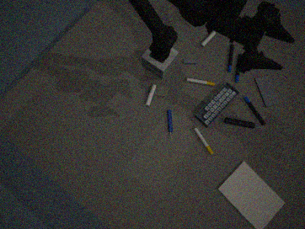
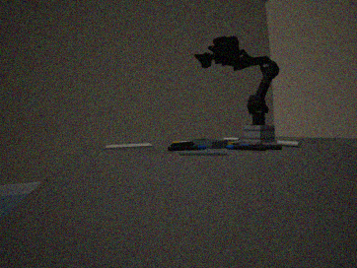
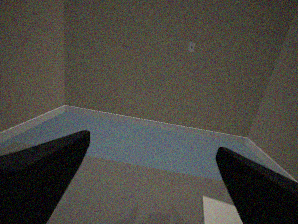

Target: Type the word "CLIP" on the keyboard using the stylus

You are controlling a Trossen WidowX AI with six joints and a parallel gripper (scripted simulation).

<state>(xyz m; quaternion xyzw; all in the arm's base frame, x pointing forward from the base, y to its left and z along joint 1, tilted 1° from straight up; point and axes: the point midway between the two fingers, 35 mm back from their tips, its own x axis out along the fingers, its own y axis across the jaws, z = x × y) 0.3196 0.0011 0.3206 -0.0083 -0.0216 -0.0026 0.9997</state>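
Observation:
A small dark keyboard [image 1: 217, 103] with pale keys lies at an angle right of centre in the top view. A slim blue pen-like piece [image 1: 169, 119] with a thin pale tip lies left of it. Several other pen-like pieces lie around the keyboard, and I cannot tell for certain which is the stylus. My gripper [image 1: 287, 54] [image 2: 199, 60] [image 3: 154, 145] is wide open with nothing between its fingers. It hangs high above the desk. The wrist view shows the fingers against the far floor and wall, and neither keyboard nor pens.
White-and-yellow markers [image 1: 196, 81] [image 1: 203, 140], a thick black marker [image 1: 239, 123] and a black pen with a blue end [image 1: 254, 111] lie near the keyboard. A pale rectangular sheet [image 1: 251, 195] [image 3: 216, 212] lies farther out. The arm's pale base [image 1: 159, 67] [image 2: 258, 133] stands behind.

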